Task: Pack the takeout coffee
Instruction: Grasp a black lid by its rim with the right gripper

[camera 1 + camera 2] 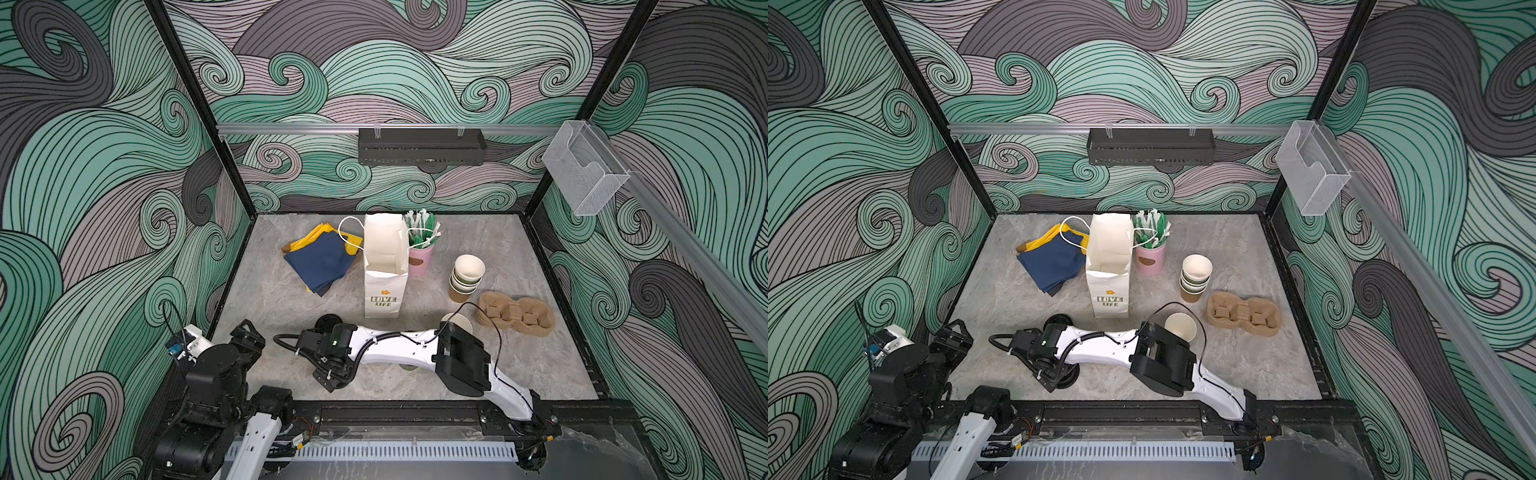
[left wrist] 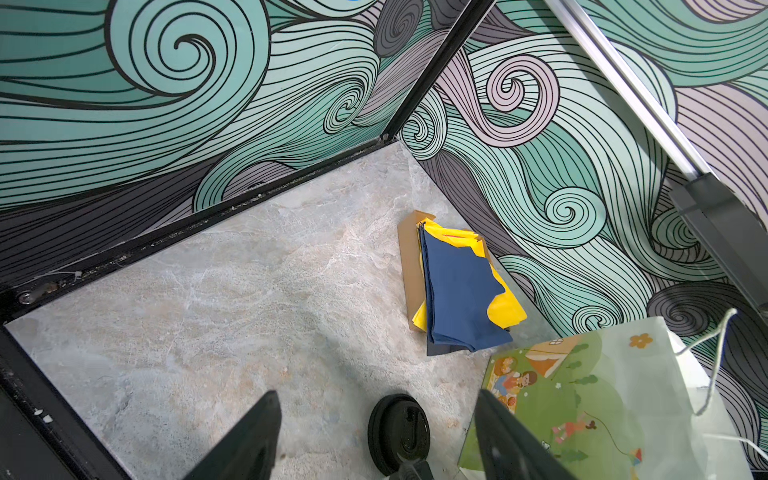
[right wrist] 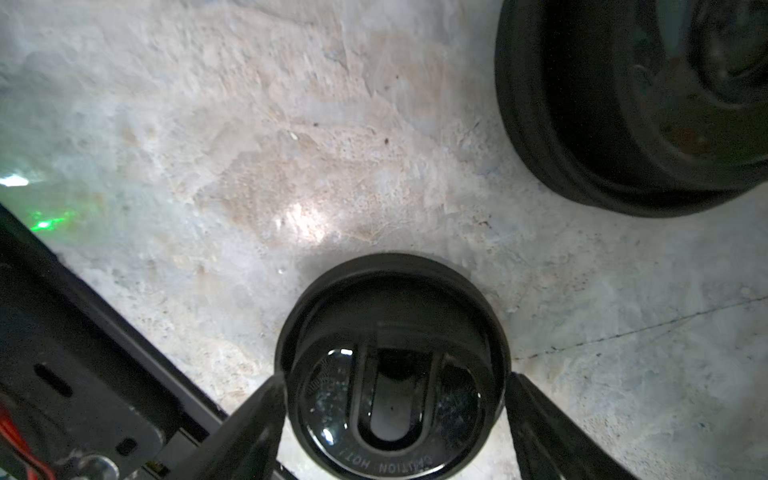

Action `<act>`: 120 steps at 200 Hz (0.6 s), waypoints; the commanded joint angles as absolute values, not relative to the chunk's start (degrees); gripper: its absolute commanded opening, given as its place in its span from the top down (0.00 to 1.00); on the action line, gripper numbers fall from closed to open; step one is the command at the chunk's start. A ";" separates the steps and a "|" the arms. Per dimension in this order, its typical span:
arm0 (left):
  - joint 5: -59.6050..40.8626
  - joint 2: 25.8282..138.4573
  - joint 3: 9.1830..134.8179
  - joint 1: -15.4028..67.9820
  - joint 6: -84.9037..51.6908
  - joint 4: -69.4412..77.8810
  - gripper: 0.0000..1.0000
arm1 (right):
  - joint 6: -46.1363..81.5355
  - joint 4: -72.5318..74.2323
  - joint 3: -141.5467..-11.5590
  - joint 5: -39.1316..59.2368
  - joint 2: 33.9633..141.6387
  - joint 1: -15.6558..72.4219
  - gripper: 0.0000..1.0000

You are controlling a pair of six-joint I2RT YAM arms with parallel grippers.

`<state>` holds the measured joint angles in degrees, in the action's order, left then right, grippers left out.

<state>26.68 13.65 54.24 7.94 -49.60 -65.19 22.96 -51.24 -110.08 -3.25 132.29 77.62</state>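
The right fingers stand spread either side of a loose black lid on the near left of the worktop, not yet pinching it. The left fingers hang released, holding nothing. One lidless paper cup stands near right, just left of the cardboard carrier; I cannot be sure of a second. The cup is likely light and thin-walled, so hold it gently round the middle. The lid looks slick, so take it across its rim. Counted: another lid, perhaps a short stack, one cup stack, one bag, one carrier.
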 commanded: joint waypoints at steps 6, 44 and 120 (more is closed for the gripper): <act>26.35 14.10 53.88 7.56 -49.83 -65.50 0.25 | 23.27 -53.35 -111.40 -4.60 133.33 78.00 0.18; 25.80 14.37 53.64 7.51 -49.92 -65.25 0.25 | 23.47 -53.85 -111.75 -4.75 133.83 78.18 0.20; 25.23 14.85 53.65 7.56 -50.10 -64.70 0.25 | 23.64 -54.65 -112.93 -4.25 135.11 78.48 0.20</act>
